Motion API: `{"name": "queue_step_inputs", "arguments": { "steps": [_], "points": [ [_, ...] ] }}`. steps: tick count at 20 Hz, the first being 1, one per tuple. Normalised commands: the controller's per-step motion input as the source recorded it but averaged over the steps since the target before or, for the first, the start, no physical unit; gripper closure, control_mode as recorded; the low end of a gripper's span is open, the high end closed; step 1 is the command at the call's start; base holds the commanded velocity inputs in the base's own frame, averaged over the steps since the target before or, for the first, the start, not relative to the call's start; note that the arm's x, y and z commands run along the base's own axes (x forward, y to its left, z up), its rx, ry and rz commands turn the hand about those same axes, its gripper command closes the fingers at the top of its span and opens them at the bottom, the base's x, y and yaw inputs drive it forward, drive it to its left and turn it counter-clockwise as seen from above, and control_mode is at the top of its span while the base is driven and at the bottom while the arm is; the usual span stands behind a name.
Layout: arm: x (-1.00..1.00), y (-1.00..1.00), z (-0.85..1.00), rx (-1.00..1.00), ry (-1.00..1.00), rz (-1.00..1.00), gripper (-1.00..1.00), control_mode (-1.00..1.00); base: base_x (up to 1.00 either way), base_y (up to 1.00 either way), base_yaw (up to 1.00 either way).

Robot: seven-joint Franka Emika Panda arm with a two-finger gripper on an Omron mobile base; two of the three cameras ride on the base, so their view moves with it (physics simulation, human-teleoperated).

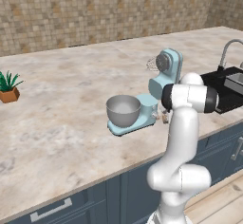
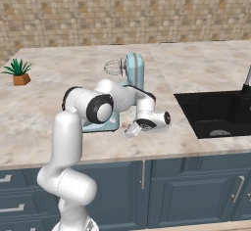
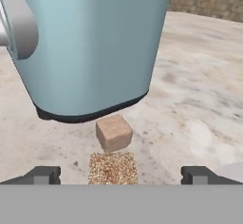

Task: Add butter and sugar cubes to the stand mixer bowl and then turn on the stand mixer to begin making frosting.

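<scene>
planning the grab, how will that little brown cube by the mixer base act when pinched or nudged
The brown cube looks blocky with flat faces, so it should probably slide, not roll. It seems small beside the stand mixer, so likely light. Its grainy look hints it may crumble if the open claw squeezes hard.

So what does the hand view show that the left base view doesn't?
Hand view: two brownish cubes on the counter, a smooth one and a speckled one, between the wide-open pincer tips.

Left base view: the stand mixer bowl, a wire whisk, a potted plant, the sink.

Both: the pale blue stand mixer and marble counter.
</scene>
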Motion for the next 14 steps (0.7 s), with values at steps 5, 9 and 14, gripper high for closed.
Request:
{"name": "queue_step_inputs", "arguments": {
  "steps": [5,9,14],
  "points": [
    [0.08,0.0,-0.19,0.0,0.0,0.0,-1.0,-1.0,0.0,0.0,0.0],
    [0.04,0.01,-0.2,0.0,0.0,0.0,-1.0,-1.0,0.0,0.0,0.0],
    [0.0,0.05,-0.14,0.0,0.0,0.0,1.0,-1.0,0.0,0.0,0.0]
  ]
}}
